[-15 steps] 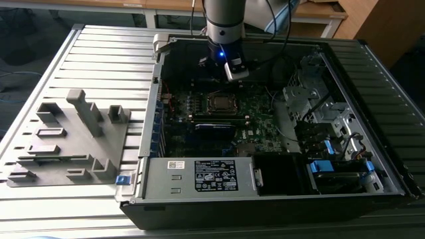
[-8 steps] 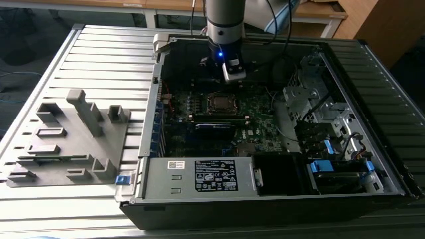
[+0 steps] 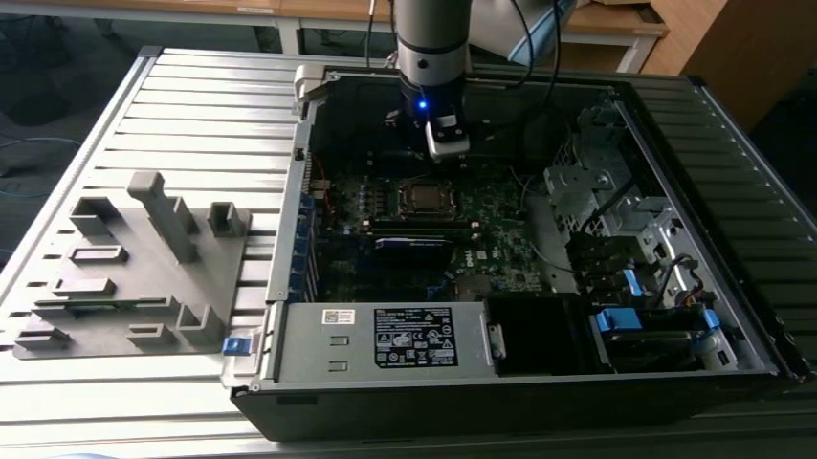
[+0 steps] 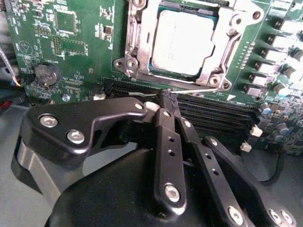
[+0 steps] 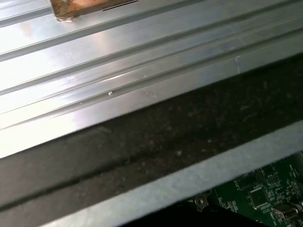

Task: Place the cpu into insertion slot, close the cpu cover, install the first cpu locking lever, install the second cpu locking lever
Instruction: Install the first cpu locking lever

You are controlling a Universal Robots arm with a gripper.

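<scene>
Your gripper (image 3: 445, 151) is hanging over the far part of the open computer case (image 3: 511, 406). The case is holding the green motherboard (image 4: 80, 52) and, along its near wall, the labelled power supply (image 3: 383, 339). In the second wrist view you are seeing the cpu (image 4: 182, 42) sitting in the insertion slot (image 4: 129, 42), with the cpu cover (image 4: 144, 28) lying down around it (its window framing the chip's silver top). The fingers (image 4: 163, 127) are pressing together, tips right at a thin wire lever (image 4: 203, 89) beside the slot. Whether they are pinching it, I cannot tell.
</scene>
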